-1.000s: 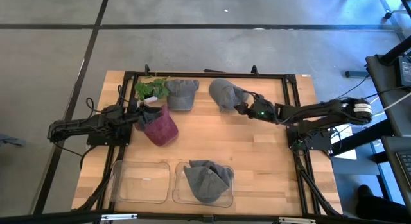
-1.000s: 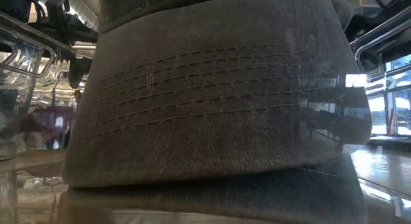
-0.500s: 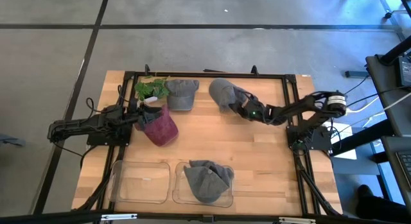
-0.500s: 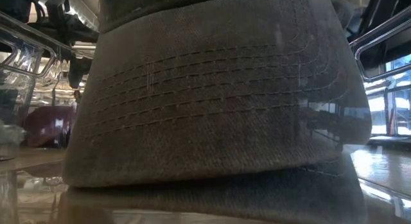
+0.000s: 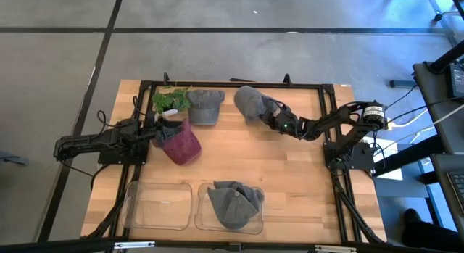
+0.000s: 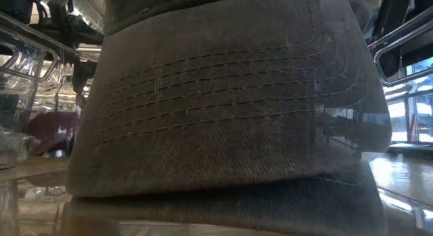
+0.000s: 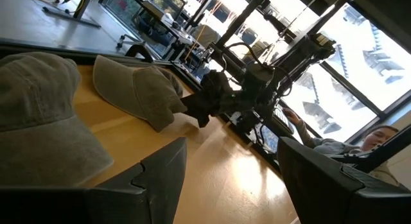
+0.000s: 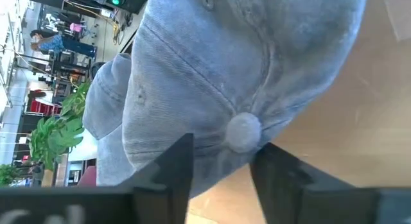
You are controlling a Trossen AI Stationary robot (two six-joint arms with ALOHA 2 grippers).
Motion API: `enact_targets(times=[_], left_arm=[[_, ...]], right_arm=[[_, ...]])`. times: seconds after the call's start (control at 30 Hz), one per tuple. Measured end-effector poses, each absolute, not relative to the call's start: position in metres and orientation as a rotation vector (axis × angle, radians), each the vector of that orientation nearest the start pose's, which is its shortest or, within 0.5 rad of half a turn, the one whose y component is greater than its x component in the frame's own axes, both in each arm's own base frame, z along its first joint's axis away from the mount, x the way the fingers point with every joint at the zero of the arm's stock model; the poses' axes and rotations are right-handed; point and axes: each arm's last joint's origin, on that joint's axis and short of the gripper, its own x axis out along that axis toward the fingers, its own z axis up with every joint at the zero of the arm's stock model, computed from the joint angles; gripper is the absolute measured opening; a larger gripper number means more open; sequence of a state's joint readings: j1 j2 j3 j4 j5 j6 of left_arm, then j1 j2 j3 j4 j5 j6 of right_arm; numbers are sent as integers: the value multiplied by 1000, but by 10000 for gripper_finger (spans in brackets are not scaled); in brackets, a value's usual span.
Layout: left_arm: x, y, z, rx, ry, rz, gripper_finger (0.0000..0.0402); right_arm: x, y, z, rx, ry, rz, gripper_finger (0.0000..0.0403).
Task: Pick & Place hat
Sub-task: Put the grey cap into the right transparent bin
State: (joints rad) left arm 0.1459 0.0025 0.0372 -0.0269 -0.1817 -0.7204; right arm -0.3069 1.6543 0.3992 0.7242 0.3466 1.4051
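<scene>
A grey hat (image 5: 249, 103) lies on the table's far middle, crown toward my right gripper (image 5: 270, 117), which is closing on its crown (image 8: 225, 70). A second grey hat (image 5: 205, 106) rests beside a green plant (image 5: 169, 99). A maroon hat (image 5: 183, 144) lies left of centre, with my left gripper (image 5: 161, 132) open next to it and nothing between its fingers (image 7: 160, 179). A third grey hat (image 5: 233, 204) sits in a clear bin at the near edge and fills the low view (image 6: 223, 107). My right gripper has the top of the grey hat's crown, at its round button (image 8: 244, 131), between its two fingers (image 8: 166, 169). It comes in slanting down from the table's right. The hat rests on the table with its brim end away from the gripper.
An empty clear bin (image 5: 138, 209) stands at the near left beside the bin with the hat (image 5: 205, 224). A black frame (image 5: 232, 84) runs around the table's far and side edges. Bare wood lies in the middle and at the near right.
My right gripper has moved toward the table's left, in against the grey hat, while its arm has folded back at the elbow. The hat has slid slightly toward the table's left.
</scene>
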Motion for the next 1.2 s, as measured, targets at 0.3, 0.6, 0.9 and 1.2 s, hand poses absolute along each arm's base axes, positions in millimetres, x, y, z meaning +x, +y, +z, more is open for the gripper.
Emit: enact_targets(times=[0.3, 0.6, 0.9, 1.2], left_arm=[[93, 19, 173, -714, -125, 310, 236], [93, 19, 173, -714, -120, 295, 236], [93, 19, 173, -714, -120, 295, 236], [93, 19, 173, -714, -120, 295, 236]], right_arm=[[245, -89, 111, 1184, -29, -864, 15], [266, -91, 170, 979, -64, -614, 11], [292, -88, 288, 738, 271, -402, 10], [287, -45, 413, 444, 551, -213, 10]])
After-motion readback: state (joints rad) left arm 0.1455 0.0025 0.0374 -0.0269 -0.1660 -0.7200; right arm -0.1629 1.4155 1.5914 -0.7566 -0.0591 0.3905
